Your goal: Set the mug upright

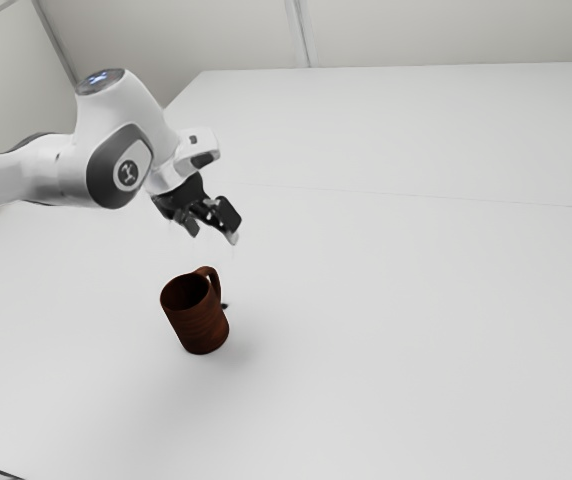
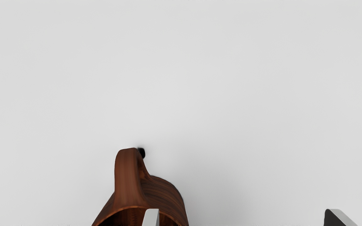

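The gripper (image 1: 213, 233) is spread wide above the mug (image 1: 199, 325), which, in the wrist view, is cut off and partly hidden by one finger (image 2: 151, 218).

Brown mug (image 1: 198, 325) on white table (image 1: 396, 330), handle (image 1: 214, 281) toward exterior view's right.

The mug (image 1: 198, 325) was on the table (image 1: 416, 330) toward the exterior view's left, handle (image 1: 214, 283) on its far side, the gripper (image 1: 213, 232) above it.
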Tool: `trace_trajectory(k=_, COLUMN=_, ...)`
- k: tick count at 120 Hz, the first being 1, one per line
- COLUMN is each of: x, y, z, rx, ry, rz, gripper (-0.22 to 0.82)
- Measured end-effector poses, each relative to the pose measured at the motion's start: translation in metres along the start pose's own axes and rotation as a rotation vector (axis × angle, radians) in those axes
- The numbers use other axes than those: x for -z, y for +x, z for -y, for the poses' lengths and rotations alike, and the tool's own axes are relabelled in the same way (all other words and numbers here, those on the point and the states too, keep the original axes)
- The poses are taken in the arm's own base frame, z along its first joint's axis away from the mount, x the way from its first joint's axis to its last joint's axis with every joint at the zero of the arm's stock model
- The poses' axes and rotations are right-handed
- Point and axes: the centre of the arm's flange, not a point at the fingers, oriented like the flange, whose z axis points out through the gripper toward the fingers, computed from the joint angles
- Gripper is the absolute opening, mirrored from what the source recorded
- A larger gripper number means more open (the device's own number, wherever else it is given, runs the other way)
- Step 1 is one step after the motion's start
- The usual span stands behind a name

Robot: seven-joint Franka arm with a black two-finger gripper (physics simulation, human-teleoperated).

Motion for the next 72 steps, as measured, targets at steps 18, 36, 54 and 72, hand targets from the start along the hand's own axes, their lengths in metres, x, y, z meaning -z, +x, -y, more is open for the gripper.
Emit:
trace_trajectory(k=18, x=0.026, y=0.026, z=-0.005, rx=0.019, ry=-0.016, rz=0.07, gripper=0.59)
trace_trajectory(k=36, x=0.052, y=0.047, z=-0.007, rx=0.037, ry=-0.022, rz=0.12, gripper=0.6)
trace_trajectory(k=54, x=0.074, y=0.06, z=-0.008, rx=0.047, ry=-0.014, rz=0.155, gripper=0.6)
trace_trajectory(k=72, x=0.097, y=0.073, z=-0.009, rx=0.05, ry=0.002, rz=0.171, gripper=0.6)
